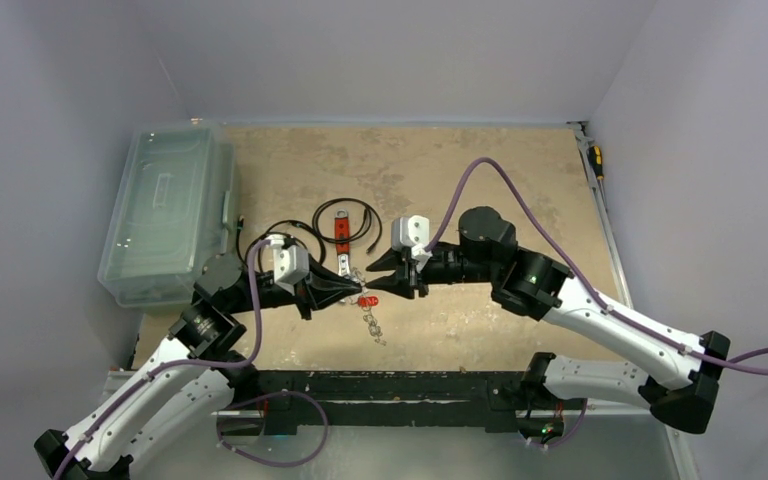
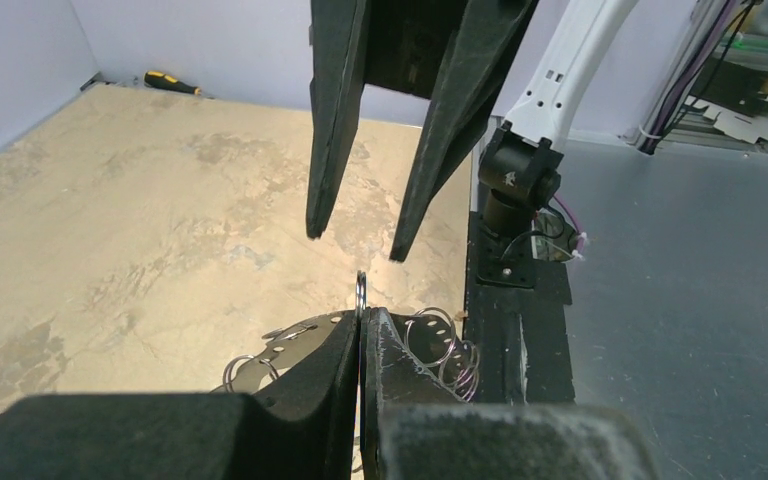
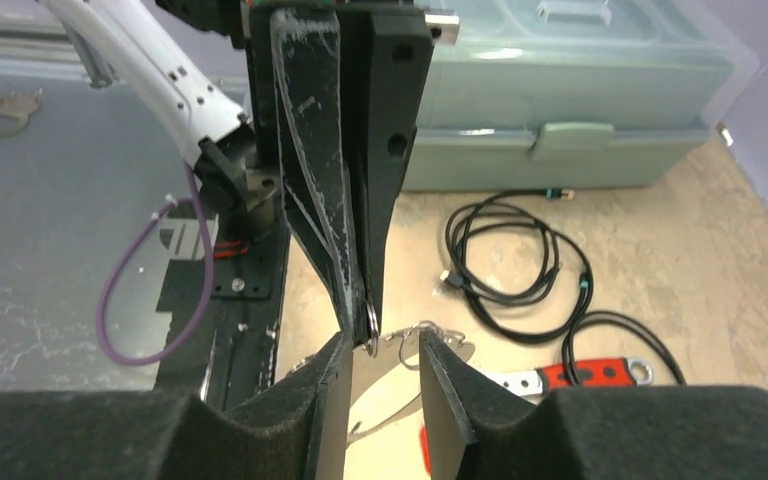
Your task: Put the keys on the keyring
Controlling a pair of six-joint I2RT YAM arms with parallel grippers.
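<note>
My left gripper (image 1: pixel 352 285) (image 2: pixel 360 315) is shut on a thin silvery wire ring, the keyring (image 2: pixel 360 288), seen edge-on and sticking up from its tips. In the right wrist view the same ring (image 3: pixel 371 325) hangs at the left fingers' (image 3: pixel 335 230) tips. My right gripper (image 1: pixel 372 285) (image 3: pixel 380 345) is open, tip to tip with the left one, its jaws on either side of the ring without touching it. Flat silvery keys with holes (image 2: pixel 295 335) and small rings (image 2: pixel 440 345) hang or lie just below. A red tag (image 1: pixel 368 300) and a chain (image 1: pixel 374 326) lie under the grippers.
A red-handled wrench (image 1: pixel 341 230) (image 3: pixel 580 375) and black coiled cables (image 1: pixel 345 215) (image 3: pixel 510 260) lie just behind the grippers. A clear lidded plastic box (image 1: pixel 165 215) (image 3: pixel 560 90) stands at the left. A screwdriver (image 1: pixel 596 160) lies at the far right edge.
</note>
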